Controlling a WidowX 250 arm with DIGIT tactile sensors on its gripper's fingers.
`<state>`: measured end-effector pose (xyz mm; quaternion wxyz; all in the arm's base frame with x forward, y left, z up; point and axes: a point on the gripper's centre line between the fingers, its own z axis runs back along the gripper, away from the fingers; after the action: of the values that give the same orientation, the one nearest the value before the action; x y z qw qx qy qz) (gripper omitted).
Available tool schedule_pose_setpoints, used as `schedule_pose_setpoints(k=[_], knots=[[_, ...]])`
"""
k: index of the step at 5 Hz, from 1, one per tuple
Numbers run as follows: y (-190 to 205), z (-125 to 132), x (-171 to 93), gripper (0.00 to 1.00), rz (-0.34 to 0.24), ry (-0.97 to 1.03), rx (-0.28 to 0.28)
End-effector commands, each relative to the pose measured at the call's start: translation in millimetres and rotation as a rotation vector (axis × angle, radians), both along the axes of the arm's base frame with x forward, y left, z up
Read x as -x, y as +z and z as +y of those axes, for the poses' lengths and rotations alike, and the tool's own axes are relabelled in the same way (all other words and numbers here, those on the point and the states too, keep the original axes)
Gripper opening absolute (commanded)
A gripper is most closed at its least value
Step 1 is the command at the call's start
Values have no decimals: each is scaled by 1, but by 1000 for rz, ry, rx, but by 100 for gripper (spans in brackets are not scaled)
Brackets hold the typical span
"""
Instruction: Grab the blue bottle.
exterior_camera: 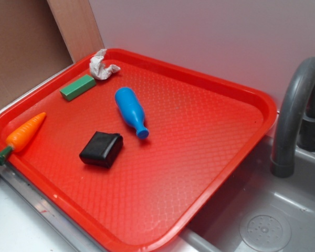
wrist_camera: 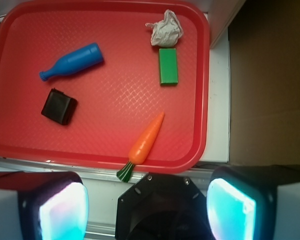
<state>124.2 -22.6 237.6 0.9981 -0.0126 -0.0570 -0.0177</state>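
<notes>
Gripper (wrist_camera: 147, 205): jaws spread wide, holding nothing; glossy pads glow pale teal, above the tray's near edge.
Carrot (wrist_camera: 147, 138): smooth orange plastic cone, green stem over the rim.
Tray (wrist_camera: 115, 100): red plastic, diamond-textured, rounded corners.
Bottle (exterior_camera: 130, 111): bright blue, smooth, lying on its side mid-tray; wide rounded body, narrow neck, flared lip toward the pouch.
Pouch (exterior_camera: 101, 149): black, soft, squarish.
Block (wrist_camera: 168, 66): green, rectangular.
Paper (wrist_camera: 164, 29): crumpled, whitish, in a corner.

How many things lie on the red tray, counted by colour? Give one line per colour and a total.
Blue: 1, the bottle
Green: 1, the block
Orange: 1, the carrot
Black: 1, the pouch
White: 1, the crumpled paper
Total: 5 on the tray
</notes>
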Motion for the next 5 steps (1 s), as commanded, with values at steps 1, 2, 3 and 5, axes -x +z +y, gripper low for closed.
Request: schedule_pose_setpoints(k=[1, 2, 3, 5], knots=[[-14, -17, -74, 100, -118, -401, -169], [-35, -31, -110, 100, -185, -647, -229], [-53, -49, -127, 100, -207, -897, -208], [-80, -78, -136, 100, -200, -1395, -107]])
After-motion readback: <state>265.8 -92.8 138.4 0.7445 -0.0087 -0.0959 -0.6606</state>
